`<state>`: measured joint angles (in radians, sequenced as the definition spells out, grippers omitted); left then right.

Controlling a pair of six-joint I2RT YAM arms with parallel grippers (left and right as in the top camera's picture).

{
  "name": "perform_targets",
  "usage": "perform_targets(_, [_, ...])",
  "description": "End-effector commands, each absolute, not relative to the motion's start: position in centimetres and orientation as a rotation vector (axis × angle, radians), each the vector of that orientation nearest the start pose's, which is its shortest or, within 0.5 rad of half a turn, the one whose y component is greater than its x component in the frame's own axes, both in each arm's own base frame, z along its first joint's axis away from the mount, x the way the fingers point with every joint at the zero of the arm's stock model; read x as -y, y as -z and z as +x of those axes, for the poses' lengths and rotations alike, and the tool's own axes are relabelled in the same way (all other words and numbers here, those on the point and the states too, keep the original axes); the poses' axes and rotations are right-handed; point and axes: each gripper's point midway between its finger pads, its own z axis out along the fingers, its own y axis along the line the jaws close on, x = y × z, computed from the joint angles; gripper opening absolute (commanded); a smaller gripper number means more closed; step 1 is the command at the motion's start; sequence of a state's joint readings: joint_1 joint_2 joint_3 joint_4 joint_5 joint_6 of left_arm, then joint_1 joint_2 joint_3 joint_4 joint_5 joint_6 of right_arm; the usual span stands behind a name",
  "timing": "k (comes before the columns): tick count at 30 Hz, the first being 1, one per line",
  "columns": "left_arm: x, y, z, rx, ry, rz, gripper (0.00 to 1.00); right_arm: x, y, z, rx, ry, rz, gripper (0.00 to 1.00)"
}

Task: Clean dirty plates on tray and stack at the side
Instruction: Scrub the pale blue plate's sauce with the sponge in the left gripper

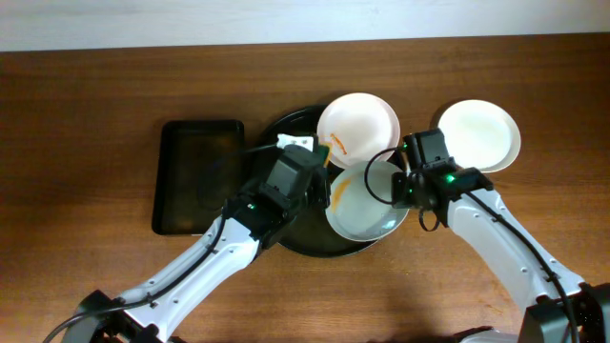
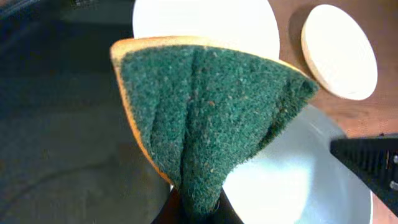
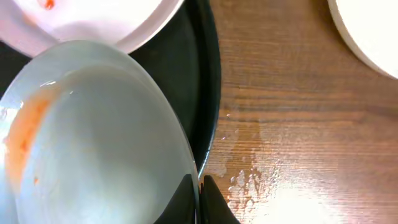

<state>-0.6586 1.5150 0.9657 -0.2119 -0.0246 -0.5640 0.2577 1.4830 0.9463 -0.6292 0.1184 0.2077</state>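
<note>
Step in hand: scrub the grey plate. My notes for doing it well, largest item first.

- Round tray (image 3: 209,81): work above it so that drips land inside the rim. Some water already beads on the desk (image 1: 95,114) just beside it.
- Grey plate (image 1: 367,205): it sits over the tray's right edge and looks tilted. The right arm's fingers (image 3: 208,202) are closed on its rim. An orange smear (image 3: 28,124) runs along the left inner wall. I judge that a firm rim pinch is needed so the plate does not pivot under sponge pressure.
- Sponge (image 2: 205,118): the left arm's fingers (image 2: 221,214) are clamped on its folded lower end. It hangs above the tray, just left of the plate. I would lead with the green face, sweep along the smear towards the centre, and use light force.

Materials and shapes:
- Desk: brown wood grain, slick where wet.
- Round tray: black and smooth, with a raised lip.
- Rectangular tray (image 1: 195,176): black, lying left of the round one.
- Plates: shallow, glossy and hard, so probably slippery when wet.
  - The upper plate (image 1: 360,129) is white with an orange fleck and overlaps the tray's top edge.
  - The side plate (image 1: 479,135) lies on the desk to the right and looks clean.
- Sponge: coarse green scouring fibre on a yellow foam backing, soft enough to crease.
</note>
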Motion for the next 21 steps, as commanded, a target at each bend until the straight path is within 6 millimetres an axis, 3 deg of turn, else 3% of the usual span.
perform_targets(1, [26.3,-12.5,32.6,-2.447,0.618,0.165,0.0,-8.2,-7.7,31.5,-2.739,0.11,-0.248,0.04])
perform_targets(5, [26.0,-11.9,32.1,-2.481,0.606,0.168,0.0,-7.6,-6.8,28.7,-2.859,0.14,-0.166,0.04])
perform_targets(10, [27.1,-9.7,30.3,-2.57,0.628,0.228,0.0,-7.4,-6.9,29.0,-2.843,0.159,-0.161,0.04])
perform_targets(13, [28.9,-8.8,28.7,-2.616,0.71,0.301,0.0,-7.4,-7.5,30.8,-2.762,0.177,-0.138,0.04])
perform_targets(19, [30.7,-5.2,26.4,-2.695,0.666,0.4,0.0,-7.6,-7.7,31.3,-2.74,0.165,-0.134,0.04])
perform_targets(21, [30.0,-4.0,27.0,-2.692,0.547,0.382,0.0,-7.6,-7.7,31.3,-2.74,0.165,-0.134,0.04])
